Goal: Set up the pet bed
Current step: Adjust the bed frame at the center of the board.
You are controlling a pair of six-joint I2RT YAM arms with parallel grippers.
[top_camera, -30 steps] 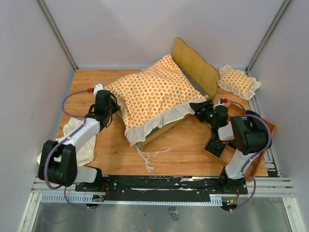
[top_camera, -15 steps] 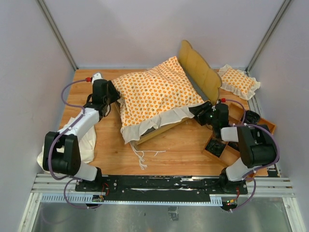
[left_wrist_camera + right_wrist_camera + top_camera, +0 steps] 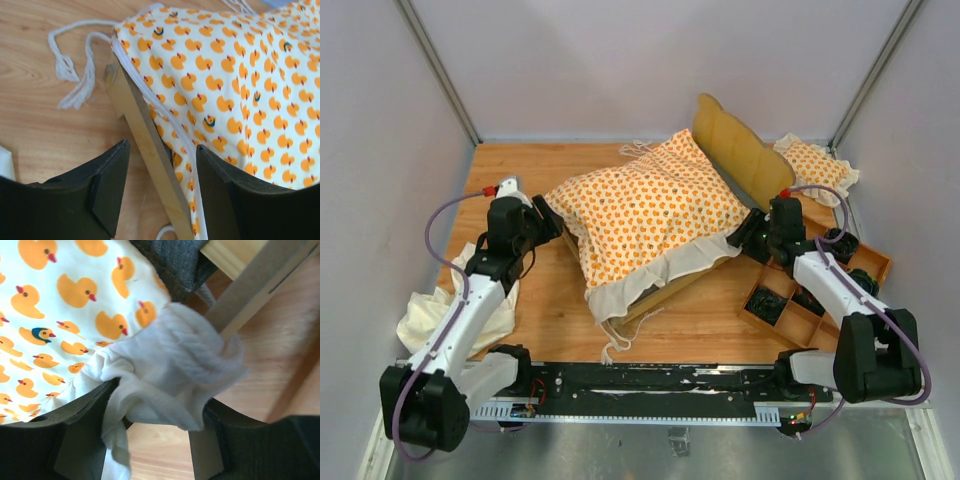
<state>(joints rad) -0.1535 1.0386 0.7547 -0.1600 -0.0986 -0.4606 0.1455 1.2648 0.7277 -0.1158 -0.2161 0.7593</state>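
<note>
The pet bed [image 3: 735, 150] stands slanted in the middle of the table [image 3: 535, 315], its headboard toward the far right. Its duck-printed cover [image 3: 650, 210] lies on top but hangs over the near foot end. The left gripper [image 3: 548, 218] is at the left corner of the frame. In the left wrist view its jaws are spread, and the side rail [image 3: 150, 160] and the cover edge pass between them without being squeezed. The right gripper [image 3: 748, 230] is at the opposite corner, its jaws part open and closing on a bunch of the cream ruffle [image 3: 170, 370]. I judge the step is spreading the cover over the bed. To do it well, both grippers should take only fabric, never the wood, and move the cover toward the headboard together, so the light frame does not turn. The tie strings [image 3: 75, 75] should stay free outside.
</note>
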